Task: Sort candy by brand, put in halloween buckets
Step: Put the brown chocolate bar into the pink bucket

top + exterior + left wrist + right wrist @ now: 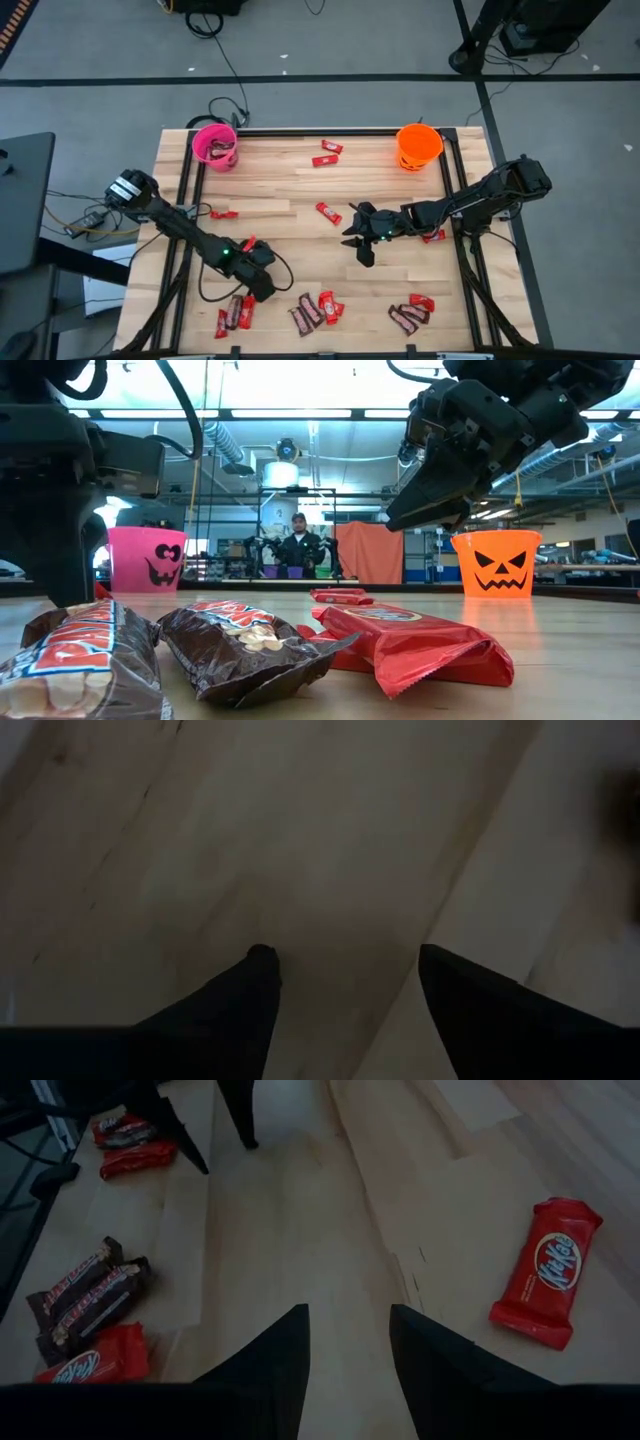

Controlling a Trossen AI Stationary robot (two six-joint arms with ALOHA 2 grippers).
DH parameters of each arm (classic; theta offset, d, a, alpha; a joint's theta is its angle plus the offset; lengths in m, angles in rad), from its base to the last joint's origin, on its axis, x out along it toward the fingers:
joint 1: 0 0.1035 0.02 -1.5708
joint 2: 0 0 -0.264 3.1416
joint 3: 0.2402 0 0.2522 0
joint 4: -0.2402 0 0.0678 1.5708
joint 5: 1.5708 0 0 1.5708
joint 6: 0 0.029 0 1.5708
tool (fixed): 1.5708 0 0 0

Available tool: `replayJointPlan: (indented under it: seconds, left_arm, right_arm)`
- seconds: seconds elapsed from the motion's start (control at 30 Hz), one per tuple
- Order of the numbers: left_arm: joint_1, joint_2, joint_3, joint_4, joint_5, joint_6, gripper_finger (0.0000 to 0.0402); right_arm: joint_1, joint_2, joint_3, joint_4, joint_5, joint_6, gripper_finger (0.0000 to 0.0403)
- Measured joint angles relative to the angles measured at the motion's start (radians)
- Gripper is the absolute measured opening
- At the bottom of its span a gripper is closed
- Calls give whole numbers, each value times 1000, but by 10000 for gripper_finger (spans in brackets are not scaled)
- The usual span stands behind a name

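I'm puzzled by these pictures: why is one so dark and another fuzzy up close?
Left wrist view: dim and soft, the left claw close over bare wood. Low view: the nearest brown candy blurs, and ceiling lights glare behind the orange bucket.

Left tool [262, 288] low at near edge, fingers apart, empty. Right tool [362, 240] mid-table, fingers apart, empty.
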Motion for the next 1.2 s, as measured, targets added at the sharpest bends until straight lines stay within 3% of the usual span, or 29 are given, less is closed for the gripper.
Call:
replayJointPlan:
  seconds: [0.2, 0.4, 0.47, 0.73, 0.97, 1.1, 1.2]
  left_arm:
    - [3, 3, 22, -56, 65, 15, 246]
    - [-30, -9, 167, -356, 398, 41, 249]
    - [-66, -12, 215, -418, 450, 60, 250]
    - [-144, 5, 184, -431, 369, -88, 250]
    - [-135, 10, 78, -289, 352, -95, 239]
    - [-122, 11, 73, -355, 360, -89, 197]
    - [-99, 7, 72, -431, 347, -84, 141]
  right_arm:
    - [5, 0, 0, -3, 2, 0, 152]
    - [5, 0, 0, -4, 2, 0, 152]
    - [5, 0, 0, -3, 2, 0, 152]
    - [6, 0, 0, -5, 24, -9, 152]
    - [30, 0, 0, -22, 25, -6, 152]
    - [38, 0, 0, -28, 27, -10, 152]
    - [38, 0, 0, -20, 50, -11, 152]
